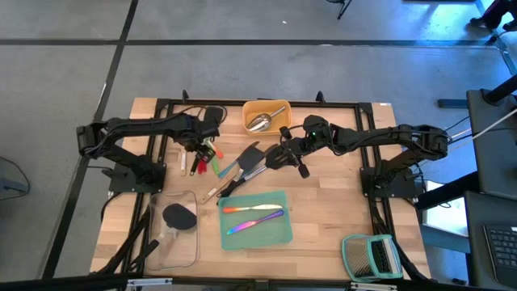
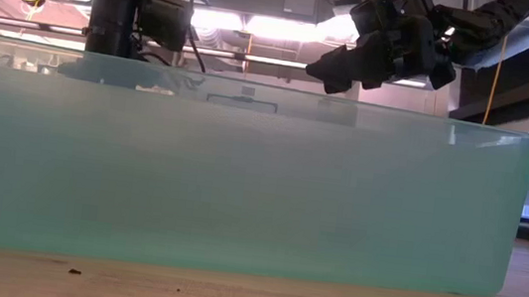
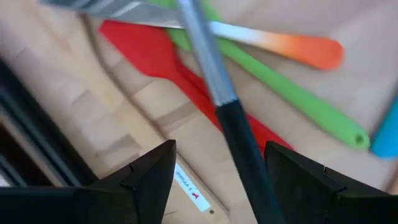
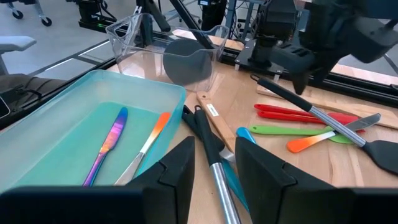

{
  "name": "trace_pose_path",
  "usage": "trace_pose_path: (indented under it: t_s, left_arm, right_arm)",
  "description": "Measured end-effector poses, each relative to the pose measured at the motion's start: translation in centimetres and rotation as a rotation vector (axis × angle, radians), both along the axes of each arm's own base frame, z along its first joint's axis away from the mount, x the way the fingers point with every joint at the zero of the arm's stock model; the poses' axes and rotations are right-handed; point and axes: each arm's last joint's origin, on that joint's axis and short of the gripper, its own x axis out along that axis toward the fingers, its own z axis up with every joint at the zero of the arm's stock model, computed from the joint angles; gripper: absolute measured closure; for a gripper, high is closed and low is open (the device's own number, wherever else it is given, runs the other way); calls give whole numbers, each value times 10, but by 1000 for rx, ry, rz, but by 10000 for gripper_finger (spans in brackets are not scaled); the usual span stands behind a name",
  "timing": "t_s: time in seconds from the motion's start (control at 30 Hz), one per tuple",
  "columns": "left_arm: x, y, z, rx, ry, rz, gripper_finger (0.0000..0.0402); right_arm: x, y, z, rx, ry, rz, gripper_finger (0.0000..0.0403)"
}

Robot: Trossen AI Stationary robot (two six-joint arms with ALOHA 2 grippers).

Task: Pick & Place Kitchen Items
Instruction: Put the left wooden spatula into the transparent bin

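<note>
Wooden table (image 1: 323,214); trays (image 1: 254,220); loose utensils (image 1: 216,166)

The counter (image 1: 339,210) is pale wood with a butcher-block grain. One tray (image 1: 284,232) is teal, another (image 1: 252,110) yellow, a third (image 1: 191,250) clear. In the teal tray lies an iridescent knife (image 4: 107,148), purple running to green, beside an orange-handled utensil (image 4: 149,144). Outside it lie a red spatula (image 3: 152,56), a green-handled tool (image 3: 292,99) and a black-gripped steel handle (image 3: 239,140). The rack (image 1: 371,257) is grey with a green frame.
</note>
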Motion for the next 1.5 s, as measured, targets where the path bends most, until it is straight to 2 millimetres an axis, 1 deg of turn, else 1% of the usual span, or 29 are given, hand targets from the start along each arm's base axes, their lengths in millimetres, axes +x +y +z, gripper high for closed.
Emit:
trace_pose_path:
  t_s: [0.1,0.33,0.47,0.67,1.03,1.5]
  left_arm:
    - [-2,4,0,-6,-7,40,160]
    - [-3,7,0,-65,-32,19,160]
    - [2,6,-6,-80,-15,5,160]
    - [12,1,-15,-42,24,-67,160]
    - [16,3,-27,-67,79,-79,159]
    - [16,3,-27,-74,86,-105,159]
  right_arm:
    - [0,0,0,0,0,0,283]
    - [0,0,0,1,5,0,283]
    - [0,0,-1,2,7,1,283]
    - [0,0,-1,9,10,1,283]
    - [0,0,-1,9,9,0,283]
    - [0,0,0,9,9,0,283]
